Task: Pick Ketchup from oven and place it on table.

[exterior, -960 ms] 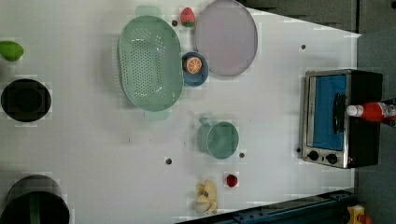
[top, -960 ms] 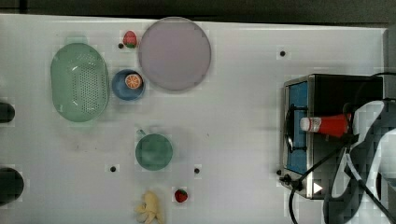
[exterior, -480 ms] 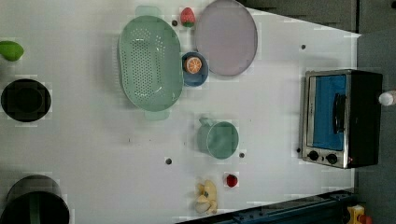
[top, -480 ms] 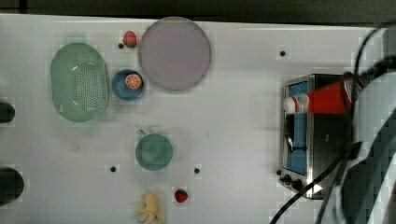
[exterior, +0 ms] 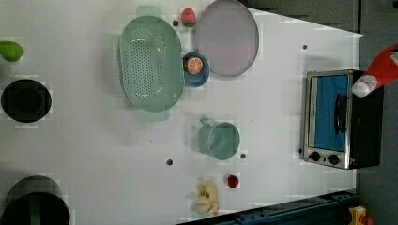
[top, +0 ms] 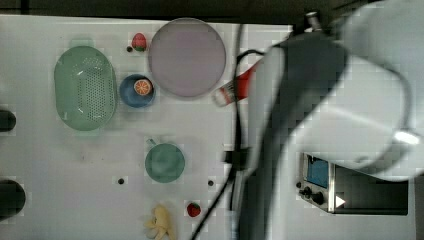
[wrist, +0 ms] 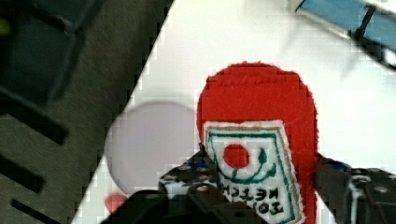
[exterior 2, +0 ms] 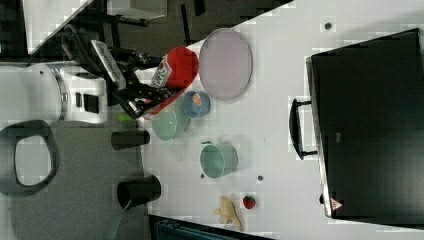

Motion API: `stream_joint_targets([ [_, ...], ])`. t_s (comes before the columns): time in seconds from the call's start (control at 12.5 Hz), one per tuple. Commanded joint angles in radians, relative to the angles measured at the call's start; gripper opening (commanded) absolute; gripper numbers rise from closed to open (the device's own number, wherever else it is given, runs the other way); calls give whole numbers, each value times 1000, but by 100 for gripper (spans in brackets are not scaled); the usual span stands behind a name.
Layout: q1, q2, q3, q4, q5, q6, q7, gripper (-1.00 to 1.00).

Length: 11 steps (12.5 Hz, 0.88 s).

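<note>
The ketchup [wrist: 257, 116], a red bottle with a white-and-red label, hangs in the air, and my gripper [wrist: 261, 191] is shut on its body. In the top view the ketchup [top: 239, 86] sticks out from under the arm, white cap toward the purple plate. In the right view the gripper [exterior 2: 145, 92] holds the ketchup [exterior 2: 179, 67] high, off the table's edge. The left view has the ketchup [exterior: 381, 69] above the back of the oven [exterior: 340, 119], whose blue door is closed. The oven [top: 360, 192] stands on the white table [top: 100, 150], partly hidden by the arm.
On the table are a purple plate [top: 187, 57], a green colander [top: 85, 95], a blue bowl with an orange slice [top: 137, 91], a green mug [top: 165, 162], two strawberries [top: 139, 41] [top: 193, 209] and a banana [top: 161, 223]. Black cups [exterior: 26, 100] stand at the left view's left.
The arm has lifted the ketchup off the oven and swung it, in the top view, left and upward toward the purple plate. The arm now covers much of the top view's right.
</note>
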Motion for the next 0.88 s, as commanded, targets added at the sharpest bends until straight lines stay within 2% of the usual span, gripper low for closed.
stream_joint_targets([
  [0.08, 45, 10, 90, -96, -23, -16, -34, 26],
  [0.16, 53, 10, 99, -143, -48, -1, -33, 27],
  [0.4, 67, 11, 104, -350, -117, 216, -33, 27],
  [0.64, 80, 20, 106, -556, -119, 448, -28, 27],
  [0.88, 87, 49, 106, -682, -142, 641, -13, 27],
])
